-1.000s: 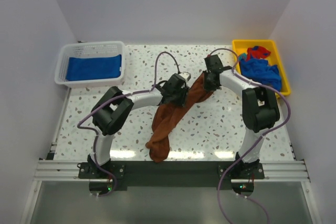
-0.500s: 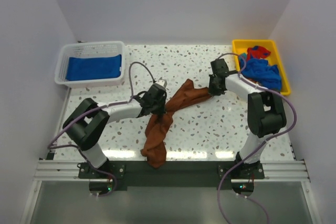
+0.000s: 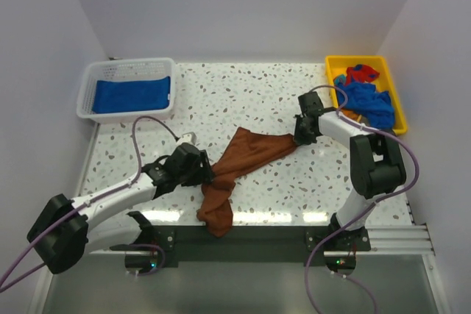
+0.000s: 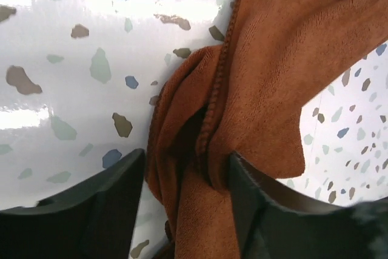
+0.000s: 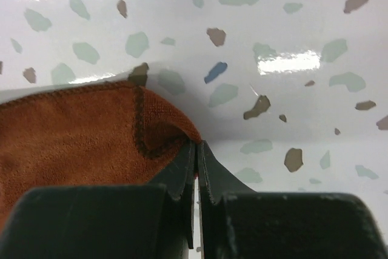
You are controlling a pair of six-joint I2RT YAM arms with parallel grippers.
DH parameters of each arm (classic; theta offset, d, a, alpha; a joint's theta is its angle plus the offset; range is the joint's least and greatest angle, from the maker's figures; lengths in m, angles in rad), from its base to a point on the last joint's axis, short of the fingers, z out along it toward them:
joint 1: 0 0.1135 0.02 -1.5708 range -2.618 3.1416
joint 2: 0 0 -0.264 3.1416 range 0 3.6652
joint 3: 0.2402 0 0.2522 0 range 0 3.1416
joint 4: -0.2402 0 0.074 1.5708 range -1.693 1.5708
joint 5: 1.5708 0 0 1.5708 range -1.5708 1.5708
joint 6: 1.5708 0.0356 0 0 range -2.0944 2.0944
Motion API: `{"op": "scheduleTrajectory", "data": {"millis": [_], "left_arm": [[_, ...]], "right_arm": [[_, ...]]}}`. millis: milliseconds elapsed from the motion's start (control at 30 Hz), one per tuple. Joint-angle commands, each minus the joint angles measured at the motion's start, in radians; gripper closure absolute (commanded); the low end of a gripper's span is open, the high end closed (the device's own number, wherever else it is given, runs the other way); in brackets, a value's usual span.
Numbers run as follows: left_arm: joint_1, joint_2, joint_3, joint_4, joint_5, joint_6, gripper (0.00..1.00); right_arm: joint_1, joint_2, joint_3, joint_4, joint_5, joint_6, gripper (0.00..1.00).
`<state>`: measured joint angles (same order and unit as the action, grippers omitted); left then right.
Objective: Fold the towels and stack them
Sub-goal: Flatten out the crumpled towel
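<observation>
— Where is the rust-brown towel (image 3: 246,151)?
— On the speckled table (image 3: 250,86), stretched from the right gripper (image 3: 299,139) at its far corner down to a bunched end at the near edge. The left gripper (image 3: 207,175) sits against its left side.
— And the others?
— A blue towel (image 3: 132,95) lies in the white lattice basket (image 3: 125,70). Crumpled blue towels (image 3: 368,104) and a red towel (image 3: 360,73) fill the yellow tray (image 3: 355,59).

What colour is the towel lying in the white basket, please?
The towel is plain royal blue, seen best in the top external view.
</observation>
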<state>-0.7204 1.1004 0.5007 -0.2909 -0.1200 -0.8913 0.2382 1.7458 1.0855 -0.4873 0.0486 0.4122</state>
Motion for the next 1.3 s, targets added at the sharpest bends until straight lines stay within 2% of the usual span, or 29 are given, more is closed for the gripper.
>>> {"op": "scheduleTrajectory", "data": {"millis": [0, 67, 100, 133, 233, 300, 433, 533, 700, 1000, 1267], "left_arm": [[0.004, 0.034, 0.079, -0.017, -0.073, 0.040, 0.31], [0.009, 0.100, 0.195, -0.019, -0.099, 0.145, 0.22], [0.010, 0.172, 0.238, -0.005, -0.101, 0.187, 0.22], [0.018, 0.209, 0.280, 0.008, -0.098, 0.274, 0.22], [0.044, 0.358, 0.485, 0.045, -0.078, 0.417, 0.22], [0.064, 0.476, 0.564, 0.055, -0.063, 0.503, 0.22], [0.076, 0.659, 0.781, 0.039, -0.055, 0.618, 0.26], [0.076, 0.777, 0.880, 0.010, -0.020, 0.673, 0.27], [0.075, 0.895, 0.947, 0.001, -0.003, 0.710, 0.33], [0.070, 0.993, 0.992, 0.045, -0.035, 0.707, 0.40], [0.062, 1.039, 1.019, 0.078, -0.090, 0.690, 0.42]], "right_arm": [[-0.007, -0.058, -0.024, 0.009, 0.074, 0.014, 1.00], [-0.008, -0.051, -0.022, 0.006, 0.092, 0.013, 1.00], [-0.010, -0.049, -0.022, 0.009, 0.094, 0.011, 1.00], [-0.008, -0.049, -0.024, 0.010, 0.099, 0.008, 1.00], [-0.007, -0.046, -0.022, 0.015, 0.111, 0.007, 1.00], [-0.008, -0.043, -0.016, 0.009, 0.115, 0.001, 1.00], [-0.008, -0.048, -0.022, 0.013, 0.116, -0.009, 1.00], [-0.008, -0.052, -0.022, 0.021, 0.106, -0.010, 1.00], [-0.007, -0.051, -0.016, 0.024, 0.093, -0.013, 1.00], [-0.010, -0.046, -0.019, 0.039, 0.080, -0.021, 1.00], [-0.008, -0.046, -0.027, 0.044, 0.077, -0.023, 1.00]]}}
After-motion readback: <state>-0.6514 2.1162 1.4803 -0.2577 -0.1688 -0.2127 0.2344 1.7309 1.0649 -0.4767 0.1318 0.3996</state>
